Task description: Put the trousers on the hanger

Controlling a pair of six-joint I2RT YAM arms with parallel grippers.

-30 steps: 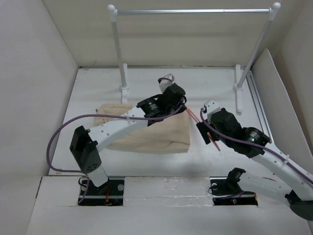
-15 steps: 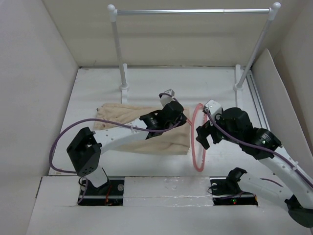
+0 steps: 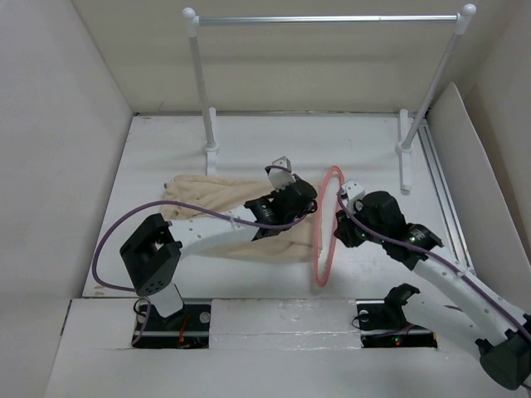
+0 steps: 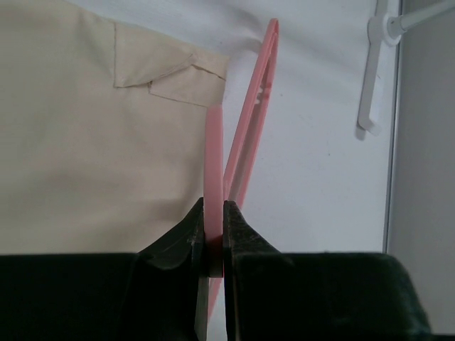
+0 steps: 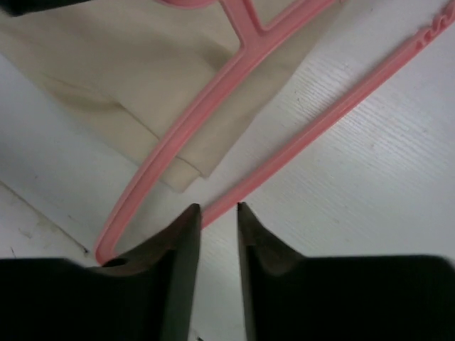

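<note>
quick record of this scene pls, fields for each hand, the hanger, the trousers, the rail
left hand: shut on the hanger, pinching one thin bar
right hand: fingers slightly apart, tips at the hanger's long bar, no grip seen
hanger: held up on edge between the two hands, at the trousers' end nearest the right arm
trousers: lying folded on the table, not on the hanger
clothes rail: upright at the back of the table

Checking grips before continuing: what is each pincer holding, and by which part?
Left pincer clamps the hanger by one thin strip; right pincer: nothing.
</note>
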